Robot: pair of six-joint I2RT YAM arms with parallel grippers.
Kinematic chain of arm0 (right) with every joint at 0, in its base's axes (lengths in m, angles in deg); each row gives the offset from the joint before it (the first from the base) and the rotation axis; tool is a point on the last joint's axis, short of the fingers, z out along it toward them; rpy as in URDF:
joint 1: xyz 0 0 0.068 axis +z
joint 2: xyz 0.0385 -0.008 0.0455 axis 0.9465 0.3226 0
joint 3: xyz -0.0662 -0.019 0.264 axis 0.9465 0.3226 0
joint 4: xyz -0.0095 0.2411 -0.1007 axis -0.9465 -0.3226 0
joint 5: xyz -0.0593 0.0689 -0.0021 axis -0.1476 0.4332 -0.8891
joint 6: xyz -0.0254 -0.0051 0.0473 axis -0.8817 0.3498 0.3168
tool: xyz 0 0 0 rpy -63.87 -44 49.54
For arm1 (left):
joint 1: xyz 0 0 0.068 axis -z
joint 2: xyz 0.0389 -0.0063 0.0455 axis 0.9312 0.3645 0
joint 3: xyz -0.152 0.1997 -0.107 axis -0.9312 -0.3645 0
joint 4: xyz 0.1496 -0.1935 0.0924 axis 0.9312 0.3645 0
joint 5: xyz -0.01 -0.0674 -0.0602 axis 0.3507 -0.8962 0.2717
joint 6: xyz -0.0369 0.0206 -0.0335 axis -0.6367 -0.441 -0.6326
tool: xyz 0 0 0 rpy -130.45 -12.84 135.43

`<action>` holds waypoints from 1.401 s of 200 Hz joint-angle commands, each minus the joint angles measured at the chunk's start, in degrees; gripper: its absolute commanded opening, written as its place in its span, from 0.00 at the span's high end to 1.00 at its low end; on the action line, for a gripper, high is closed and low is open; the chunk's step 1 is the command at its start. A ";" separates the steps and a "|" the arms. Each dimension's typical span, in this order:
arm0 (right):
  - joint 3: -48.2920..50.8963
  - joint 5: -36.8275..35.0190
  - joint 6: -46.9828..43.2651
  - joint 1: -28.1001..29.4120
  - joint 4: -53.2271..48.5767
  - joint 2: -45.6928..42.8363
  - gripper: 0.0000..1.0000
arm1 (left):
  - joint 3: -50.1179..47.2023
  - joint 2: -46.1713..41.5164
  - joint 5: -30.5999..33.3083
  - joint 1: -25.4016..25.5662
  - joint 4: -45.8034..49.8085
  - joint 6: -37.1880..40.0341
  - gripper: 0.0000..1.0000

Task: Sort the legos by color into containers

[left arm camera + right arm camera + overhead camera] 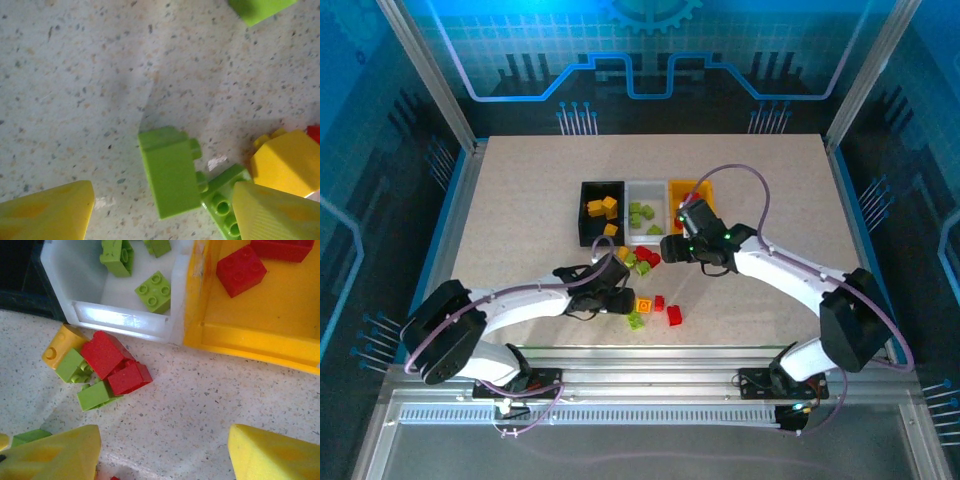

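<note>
Three bins stand side by side: black (pixel 590 190) holding yellow-orange legos, white (pixel 647 187) holding green ones (pixel 154 290), yellow-orange (pixel 704 186) holding red ones (pixel 241 269). My left gripper (pixel 162 215) is open and low over the table, a lime green lego (pixel 170 170) lying between its fingers (pixel 47 212), untouched. A second green lego (pixel 222 200) and a yellow one (pixel 287 160) lie by the right finger. My right gripper (pixel 162 455) is open over bare table in front of the white and yellow-orange bins. A small pile of red (pixel 102 352), green (pixel 95 395) and yellow (pixel 62 345) legos lies to its left.
More loose legos lie near the table's front: a yellow-orange one (pixel 643 304), two red ones (pixel 674 316) and a green one (pixel 636 320). Both arms reach toward the middle, their grippers (pixel 632 300) (pixel 665 248) close together. Bare tabletop (pixel 520 200) spreads left and right of the bins.
</note>
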 commanded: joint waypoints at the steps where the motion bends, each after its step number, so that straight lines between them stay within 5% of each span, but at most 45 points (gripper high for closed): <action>1: 1.00 -1.10 0.71 0.30 1.64 -1.81 0.31 | 2.42 1.95 1.47 0.39 -1.98 1.74 0.32; 17: 1.19 -1.56 0.66 0.23 1.56 -2.46 0.31 | 3.71 3.91 3.21 0.41 -0.61 1.44 0.45; 112: 2.80 -2.63 0.75 -0.74 1.61 -5.86 0.30 | 5.39 0.50 3.97 0.39 2.67 0.96 0.74; 162: 3.63 -2.48 1.25 -1.61 1.77 -7.19 0.30 | 19.14 0.87 3.49 -5.97 2.51 4.61 0.74; 228: 5.49 -1.64 1.61 -2.38 0.84 -8.12 0.30 | 46.38 26.27 4.75 -13.28 3.31 8.72 0.75; 280: 7.13 -0.81 2.15 -2.49 0.81 -9.63 0.29 | 57.48 36.71 7.22 -13.80 7.01 9.83 0.72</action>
